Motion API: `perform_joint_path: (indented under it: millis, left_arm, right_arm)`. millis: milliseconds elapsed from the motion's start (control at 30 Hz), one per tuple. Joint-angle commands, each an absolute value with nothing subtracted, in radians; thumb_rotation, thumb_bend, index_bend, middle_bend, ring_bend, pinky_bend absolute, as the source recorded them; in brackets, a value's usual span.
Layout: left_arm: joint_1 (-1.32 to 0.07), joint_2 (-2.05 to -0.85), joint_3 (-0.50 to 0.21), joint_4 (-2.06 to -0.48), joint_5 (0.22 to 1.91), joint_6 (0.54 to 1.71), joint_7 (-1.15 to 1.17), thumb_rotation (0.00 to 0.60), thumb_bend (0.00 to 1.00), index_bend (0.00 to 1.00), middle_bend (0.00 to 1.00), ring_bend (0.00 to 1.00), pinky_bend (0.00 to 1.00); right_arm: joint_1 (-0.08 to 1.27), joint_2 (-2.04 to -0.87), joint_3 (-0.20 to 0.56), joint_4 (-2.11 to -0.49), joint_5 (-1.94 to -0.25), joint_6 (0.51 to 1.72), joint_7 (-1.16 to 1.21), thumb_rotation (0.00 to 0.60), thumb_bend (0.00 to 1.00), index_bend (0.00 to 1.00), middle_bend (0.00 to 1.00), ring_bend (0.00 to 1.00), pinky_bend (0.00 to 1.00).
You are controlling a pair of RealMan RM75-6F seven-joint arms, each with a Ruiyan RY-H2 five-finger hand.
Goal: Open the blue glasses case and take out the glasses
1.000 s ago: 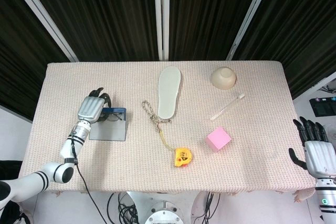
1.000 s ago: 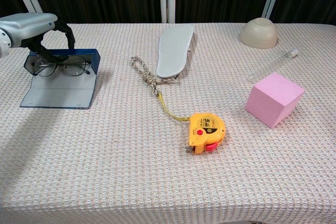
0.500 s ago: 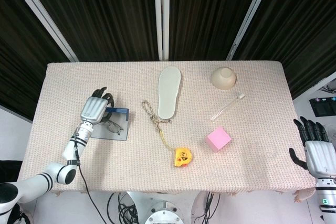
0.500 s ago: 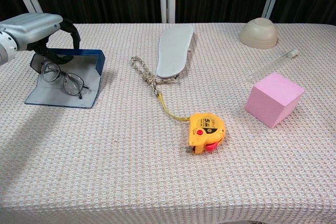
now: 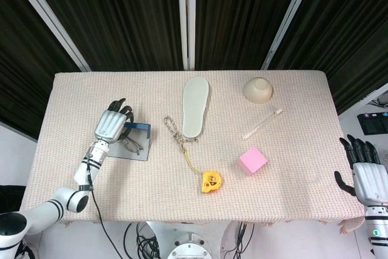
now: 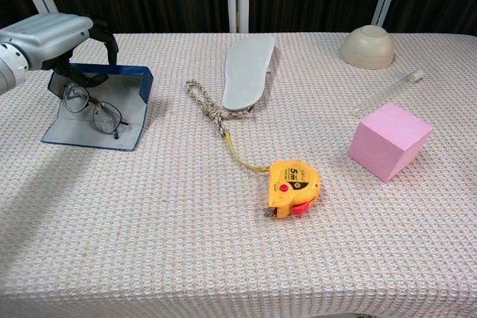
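Blue glasses case point(image 6: 100, 113) lies open at the worktop's point(image 6: 223, 221) left end. Left robot hand point(image 6: 52, 39) holds the case, glasses point(image 6: 93, 109) loose in it, tilted over the flap. Keep tilting the case, slide the glasses out. Right robot hand point(image 5: 367, 174) released, idle.

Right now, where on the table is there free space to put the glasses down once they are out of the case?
The left hand holds the open blue case, with the glasses loose in it. Free cloth lies in front of the case, toward the near edge, and between the case and the rope. It is more crowded around the tape measure and pink cube.
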State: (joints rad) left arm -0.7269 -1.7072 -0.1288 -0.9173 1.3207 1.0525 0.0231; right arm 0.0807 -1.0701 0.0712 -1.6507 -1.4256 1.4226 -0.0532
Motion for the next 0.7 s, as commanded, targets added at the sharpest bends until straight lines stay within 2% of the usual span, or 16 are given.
perform_joint_path:
  millis: [33,433,700]
  left_arm:
    - [-0.722,-1.729,-0.126,-0.882,1.346,1.082,-0.011,0.600,0.41,0.57,0.26,0.05,0.14]
    - [-0.711,-1.800,-0.107,-0.732,1.430,1.159,-0.145,0.600,0.41,0.57,0.26,0.05,0.14]
    - [-0.713,-1.802,-0.108,-0.717,1.427,1.118,-0.157,0.600,0.41,0.56,0.26,0.05,0.14]
  right_arm:
    - [0.081,-1.069,0.071,-1.652,-1.424,1.420,-0.053,0.600,0.33,0.00,0.00,0.00,0.00]
    - [0.082,-1.070,0.072,-1.653,-1.420,1.416,-0.055,0.600,0.33,0.00,0.00,0.00,0.00]
    - [0.083,-1.070,0.071,-1.653,-1.421,1.416,-0.055,0.600,0.33,0.00,0.00,0.00,0.00]
